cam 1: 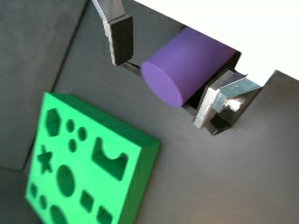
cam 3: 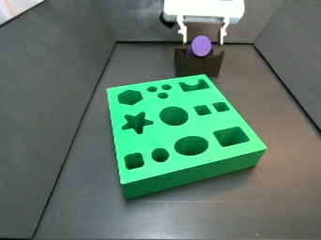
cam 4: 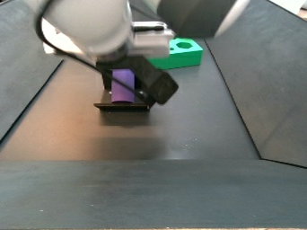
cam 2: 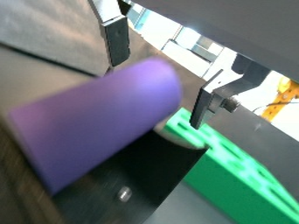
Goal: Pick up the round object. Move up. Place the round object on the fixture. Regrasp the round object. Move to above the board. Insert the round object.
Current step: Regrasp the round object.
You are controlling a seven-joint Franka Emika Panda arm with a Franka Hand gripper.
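Lying on fixture point(cam 3: 198, 64), smooth purple round object point(cam 1: 184, 66), gripper point(cam 1: 170, 79) jaws flanking

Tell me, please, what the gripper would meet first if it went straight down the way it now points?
The round object lies between the fingers of the gripper, resting on the fixture. Going down, the gripper would likely meet the round object first, then the fixture; depth is unclear.

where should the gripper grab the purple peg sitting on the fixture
Grip the purple peg across its curved sides, mid-length, coming from above. It lies on its side in the fixture, so both flanks are exposed. The gripper already straddles it, fingers apart.
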